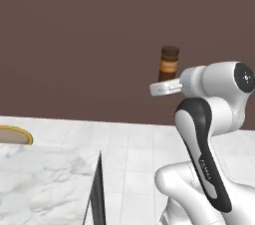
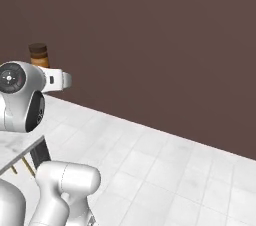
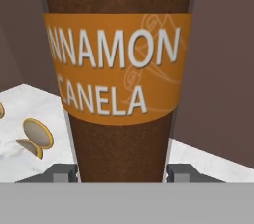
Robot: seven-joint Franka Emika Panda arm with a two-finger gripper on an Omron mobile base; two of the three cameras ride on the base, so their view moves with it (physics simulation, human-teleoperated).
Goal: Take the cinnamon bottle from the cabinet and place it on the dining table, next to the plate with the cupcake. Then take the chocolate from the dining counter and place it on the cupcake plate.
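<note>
- The gripper (image 3: 121, 173) is clamped on the bottle (image 3: 119, 69): in the hand view one dark fingertip (image 3: 62, 172) sits against the bottle's left side and the other against its right, low on the body.
- The bottle stands upright in that grip, held in the air in front of the brown wall (image 1: 74, 30), well above the floor (image 2: 165, 170).
- Its orange label reads "NNAMON" over "CANELA" in white letters; the contents are dark brown.
- In the left base view the bottle (image 1: 168, 63) rises above the white hand, its dark cap on top; in the right base view the bottle (image 2: 39, 56) shows behind the arm's round joint.
- Left of and below the bottle in the hand view lies the marble worktop (image 3: 30, 114), with a gold-rimmed chair standing behind it.
- In the left base view the worktop (image 1: 45, 184) fills the lower left, with the top of a gold-rimmed chair back behind it at the far left.
- The floor is pale grey tile.
</note>
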